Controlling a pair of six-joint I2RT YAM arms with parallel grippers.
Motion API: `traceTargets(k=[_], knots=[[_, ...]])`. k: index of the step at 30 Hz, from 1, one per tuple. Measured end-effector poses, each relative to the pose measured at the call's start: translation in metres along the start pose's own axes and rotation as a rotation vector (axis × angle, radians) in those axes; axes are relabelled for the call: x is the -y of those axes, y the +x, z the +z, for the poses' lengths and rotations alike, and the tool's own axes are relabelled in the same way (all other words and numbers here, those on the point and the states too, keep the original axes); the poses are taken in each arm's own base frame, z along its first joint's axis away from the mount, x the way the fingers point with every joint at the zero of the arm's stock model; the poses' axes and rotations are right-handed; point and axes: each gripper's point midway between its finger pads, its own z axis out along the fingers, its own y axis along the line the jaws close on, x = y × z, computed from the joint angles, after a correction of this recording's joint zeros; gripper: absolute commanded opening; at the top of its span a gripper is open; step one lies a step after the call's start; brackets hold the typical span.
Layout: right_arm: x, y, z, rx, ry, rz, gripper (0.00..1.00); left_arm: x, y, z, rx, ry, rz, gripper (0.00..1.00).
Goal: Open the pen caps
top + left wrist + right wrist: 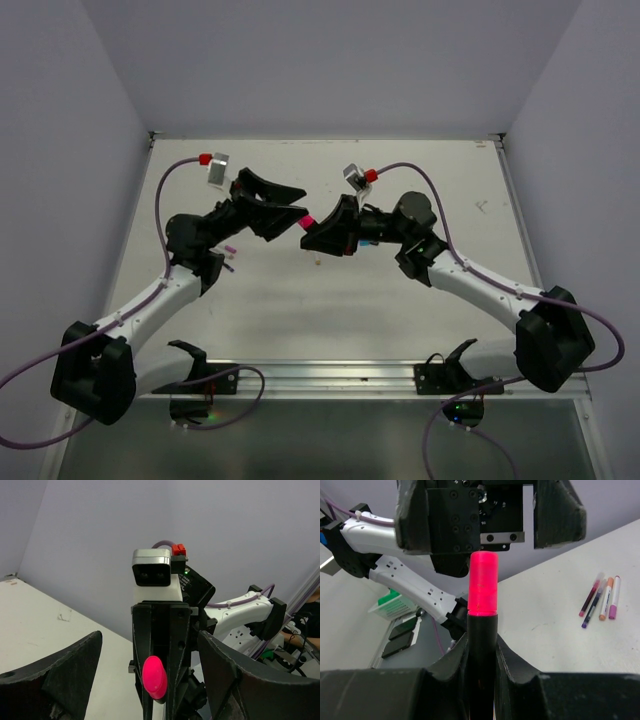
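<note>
My right gripper (pixel 481 647) is shut on the black body of a stubby highlighter (pixel 481 670). It holds the highlighter above the table, and the pink cap (pixel 483 582) is on and points at my left gripper (pixel 485 515). The left gripper (pixel 150 645) is open, its fingers (pixel 75 675) wide on either side of the pink cap (pixel 154 676) without touching it. In the top view the two grippers meet at mid-table, the left gripper (pixel 285 212) facing the right gripper (pixel 325 235) with the cap (pixel 307 221) between them.
Several thin pens (pixel 600 600) lie side by side on the white table (pixel 560 630), to the right in the right wrist view. Small pink and purple pieces (pixel 230 255) lie by the left arm, and a small yellowish piece (pixel 316 262) lies under the right gripper.
</note>
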Motion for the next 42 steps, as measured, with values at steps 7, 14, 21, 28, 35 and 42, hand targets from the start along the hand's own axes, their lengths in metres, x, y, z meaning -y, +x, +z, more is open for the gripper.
traceTargets(k=[7, 14, 21, 28, 35, 42], knots=[[0.01, 0.0, 0.006, 0.02, 0.008, 0.036, 0.0, -0.002, 0.012, 0.006, -0.02, 0.003, -0.017, 0.75], [0.009, -0.015, 0.01, 0.059, 0.009, 0.017, 0.0, -0.006, 0.019, 0.008, -0.032, -0.003, -0.038, 0.66], [0.013, -0.022, 0.015, 0.08, 0.006, 0.01, 0.0, -0.005, 0.019, 0.01, -0.029, -0.001, -0.041, 0.57], [0.018, -0.019, 0.017, 0.077, 0.011, 0.032, 0.0, -0.004, 0.019, 0.01, -0.025, 0.001, -0.039, 0.51], [0.016, -0.022, 0.017, 0.089, 0.005, 0.024, 0.0, -0.005, 0.017, 0.011, -0.013, -0.003, -0.037, 0.36], [0.015, -0.023, 0.017, 0.091, 0.002, 0.022, 0.0, -0.006, 0.016, 0.012, -0.004, -0.01, -0.041, 0.4]])
